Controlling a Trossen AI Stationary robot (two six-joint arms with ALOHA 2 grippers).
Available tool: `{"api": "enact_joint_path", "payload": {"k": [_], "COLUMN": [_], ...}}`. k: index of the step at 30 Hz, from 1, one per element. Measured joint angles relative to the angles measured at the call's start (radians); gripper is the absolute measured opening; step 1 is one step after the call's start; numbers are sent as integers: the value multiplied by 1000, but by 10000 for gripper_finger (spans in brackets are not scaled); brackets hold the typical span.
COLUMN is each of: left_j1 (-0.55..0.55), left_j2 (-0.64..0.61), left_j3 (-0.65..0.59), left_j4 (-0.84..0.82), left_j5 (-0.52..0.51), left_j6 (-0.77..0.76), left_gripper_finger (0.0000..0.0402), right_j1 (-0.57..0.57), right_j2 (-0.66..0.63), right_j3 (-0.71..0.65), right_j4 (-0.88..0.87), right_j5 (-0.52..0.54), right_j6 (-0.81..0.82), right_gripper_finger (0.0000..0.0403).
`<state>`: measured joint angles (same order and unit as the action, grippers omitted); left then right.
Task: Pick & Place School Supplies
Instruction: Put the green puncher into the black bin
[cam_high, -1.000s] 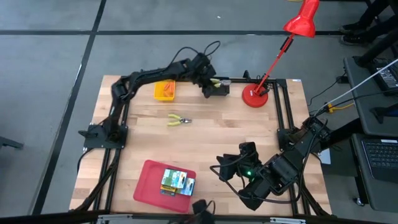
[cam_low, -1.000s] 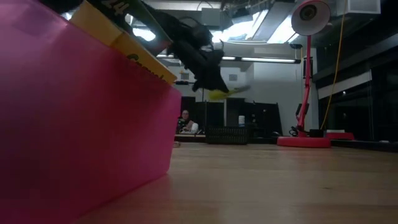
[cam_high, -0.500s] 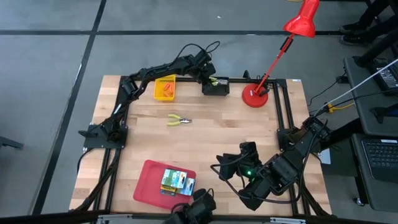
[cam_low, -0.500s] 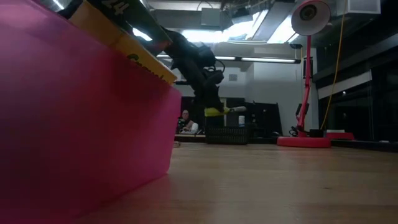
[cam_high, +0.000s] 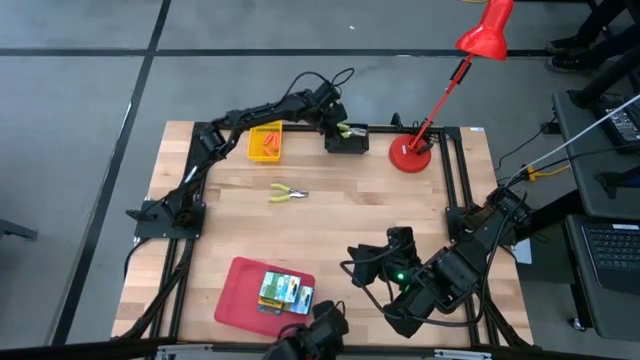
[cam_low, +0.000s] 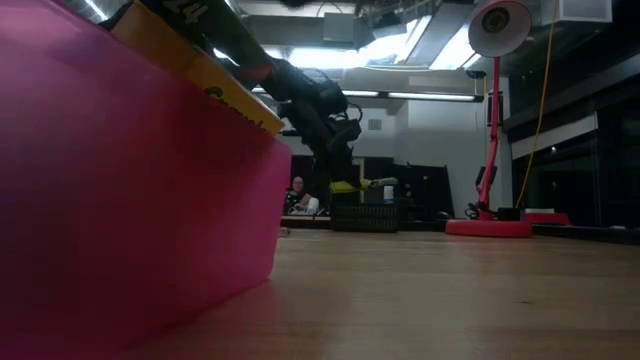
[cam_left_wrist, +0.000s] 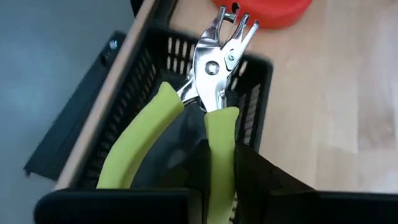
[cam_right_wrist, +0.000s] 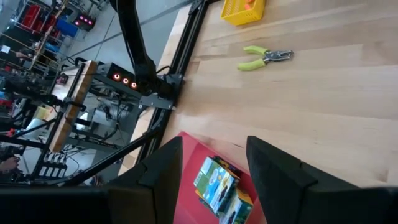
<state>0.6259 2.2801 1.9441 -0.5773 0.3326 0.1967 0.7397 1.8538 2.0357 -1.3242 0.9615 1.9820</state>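
My left gripper (cam_high: 340, 128) is at the table's far edge, shut on a pair of pliers (cam_left_wrist: 211, 81) with yellow-green handles and metal jaws. It holds them just above a black mesh basket (cam_left_wrist: 155, 81), which the low view also shows below the pliers (cam_low: 357, 184). A second pair of pliers (cam_high: 287, 194) lies flat on the wood. A yellow bin (cam_high: 265, 143) holds orange pieces. Crayon boxes (cam_high: 286, 293) lie in a red tray (cam_high: 240, 290). My right gripper (cam_high: 385, 262) hangs open over the near right, with nothing between its fingers. My left gripper pinches one yellow-green handle (cam_left_wrist: 221, 146) of the pliers between its two fingers, which lie along it; the other handle (cam_left_wrist: 140, 143) splays free beside them. The fingers slant down toward the right. The pliers stick out ahead, metal jaws (cam_left_wrist: 221, 37) leading, over the basket.
A red desk lamp stands by its round base (cam_high: 410, 155) just right of the basket, its stem leaning out over the far right. Black frame rails (cam_high: 460, 180) run along the table's edges. Bare wood lies in the middle.
My left gripper has sunk toward the black basket with the pliers, which now hang just above its rim instead of well over it. It has stayed shut on them.
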Motion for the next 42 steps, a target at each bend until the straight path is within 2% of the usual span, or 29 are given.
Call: {"api": "enact_joint_path", "payload": {"k": [23, 31, 42], "left_j1": [7, 5, 4], "left_j2": [33, 33, 21], "left_j3": [-4, -4, -3], "left_j4": [36, 50, 51], "left_j5": [-12, -10, -7], "left_j6": [5, 15, 8], "left_gripper_finger": [39, 89, 80], "right_j1": [-5, -5, -5], "right_j2": [0, 0, 0], "right_j3": [0, 0, 0], "right_j4": [14, 15, 23], "right_j5": [18, 18, 18], "right_j6": [11, 19, 19], "right_gripper_finger": [180, 181, 181]}}
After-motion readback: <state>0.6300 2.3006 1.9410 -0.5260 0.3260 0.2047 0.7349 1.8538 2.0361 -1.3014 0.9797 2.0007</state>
